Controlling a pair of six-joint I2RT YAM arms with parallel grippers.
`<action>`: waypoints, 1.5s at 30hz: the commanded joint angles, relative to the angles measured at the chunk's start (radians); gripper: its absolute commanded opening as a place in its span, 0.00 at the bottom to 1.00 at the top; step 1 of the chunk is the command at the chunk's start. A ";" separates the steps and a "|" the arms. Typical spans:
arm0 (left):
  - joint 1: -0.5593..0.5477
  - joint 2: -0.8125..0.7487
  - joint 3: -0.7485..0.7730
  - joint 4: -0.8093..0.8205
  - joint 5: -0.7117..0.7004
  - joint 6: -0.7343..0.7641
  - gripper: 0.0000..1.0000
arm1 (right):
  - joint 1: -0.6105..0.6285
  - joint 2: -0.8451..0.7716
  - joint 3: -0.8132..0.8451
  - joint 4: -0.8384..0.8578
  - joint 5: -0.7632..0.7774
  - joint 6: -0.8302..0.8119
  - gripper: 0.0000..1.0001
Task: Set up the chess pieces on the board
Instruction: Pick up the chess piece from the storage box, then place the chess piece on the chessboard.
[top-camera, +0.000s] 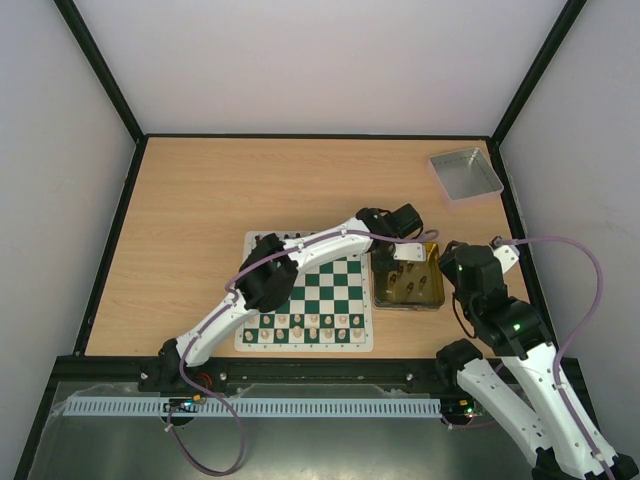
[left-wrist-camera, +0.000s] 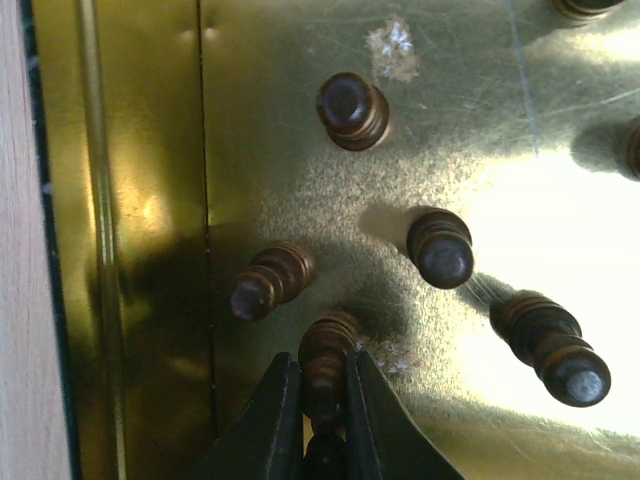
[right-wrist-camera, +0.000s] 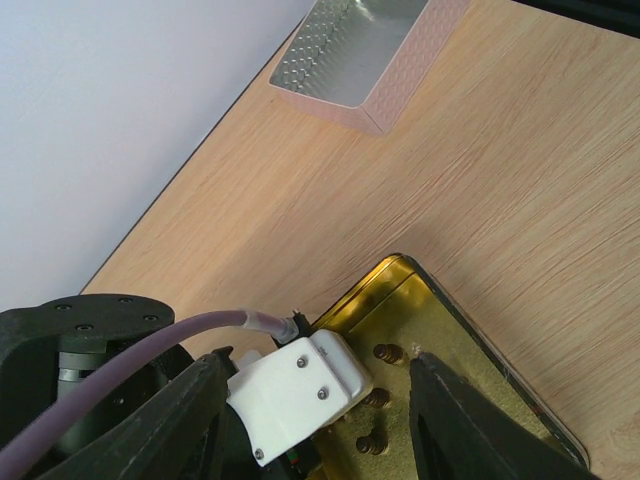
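The gold tin (left-wrist-camera: 260, 150) is sheet metal, glossy and mirror-bright, with fine scratches and 2 dull, whitish rough patches on its floor. The chess pieces (left-wrist-camera: 352, 108) look like dark turned wood, ribbed and varnished to a soft shine. The fingers (left-wrist-camera: 275, 420) of the left gripper (left-wrist-camera: 322, 372) are matt black plastic. The table (right-wrist-camera: 500, 170) shows pale wood grain, smooth and matt. The grey tray (right-wrist-camera: 415, 60), far right, is dimpled metal with a satin sheen. The board (top-camera: 340, 280) looks flat and matt. A white housing (right-wrist-camera: 300, 395) is smooth plastic.
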 joint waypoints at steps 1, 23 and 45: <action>-0.006 0.017 0.024 -0.011 0.006 -0.001 0.06 | -0.002 0.003 -0.021 0.021 0.015 -0.003 0.49; 0.013 -0.164 0.012 -0.095 0.070 -0.054 0.02 | -0.002 0.000 -0.010 0.016 0.033 -0.016 0.49; 0.309 -0.773 -0.846 0.106 -0.033 -0.021 0.02 | -0.002 0.050 -0.061 0.084 -0.049 -0.065 0.49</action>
